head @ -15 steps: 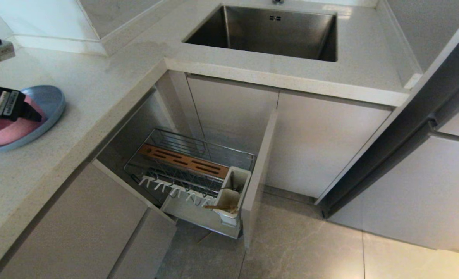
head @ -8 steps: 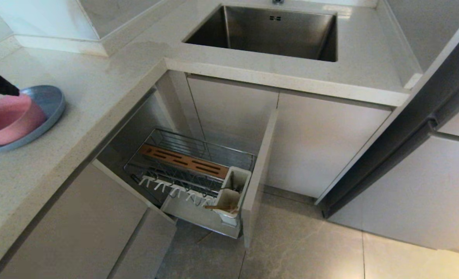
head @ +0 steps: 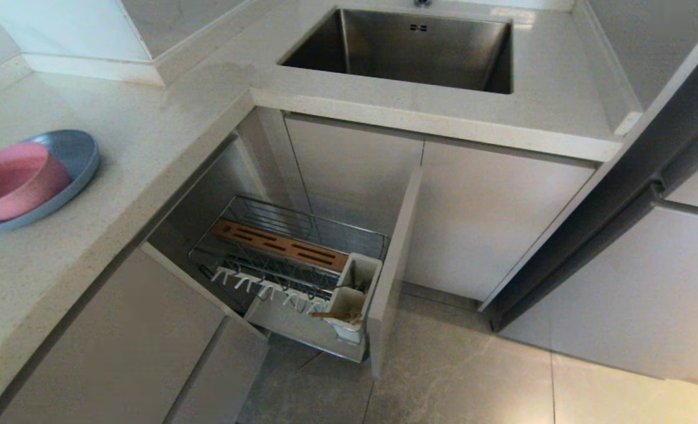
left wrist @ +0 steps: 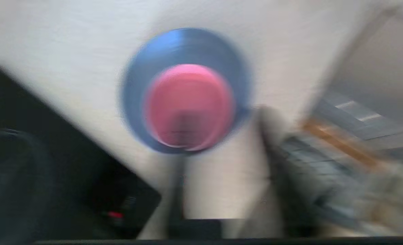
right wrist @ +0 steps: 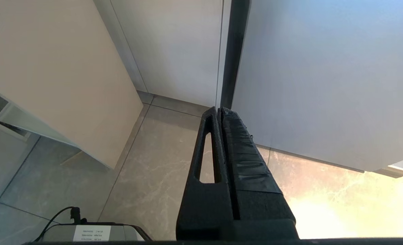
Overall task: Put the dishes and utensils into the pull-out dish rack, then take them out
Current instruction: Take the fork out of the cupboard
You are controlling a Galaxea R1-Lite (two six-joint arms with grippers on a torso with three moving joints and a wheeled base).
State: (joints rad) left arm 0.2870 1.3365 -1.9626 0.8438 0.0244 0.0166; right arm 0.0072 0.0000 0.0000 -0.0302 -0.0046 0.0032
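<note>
The pink bowl (head: 10, 179) sits on the light-blue plate (head: 76, 154) on the counter at the left. In the left wrist view the bowl (left wrist: 189, 107) and plate (left wrist: 187, 44) lie below my left gripper (left wrist: 180, 183), which is closing, empty and clear of them; it is outside the head view. The pull-out dish rack (head: 281, 242) stands drawn out under the counter, its wire basket empty. Wooden chopsticks (head: 334, 316) lean in its white utensil cup (head: 357, 282). I cannot make out the spoon. My right gripper (right wrist: 219, 109) is shut and empty, parked over the floor.
The steel sink (head: 419, 53) is set in the counter behind the rack. The rack's beige front panel (head: 393, 265) juts into the floor space. A dark flat surface (left wrist: 34, 163) lies on the counter beside the plate. A tall cabinet (head: 649, 176) stands at the right.
My left gripper was over the bowl a second ago, then drew away past the left edge of the head view. The bowl stays on the plate.
</note>
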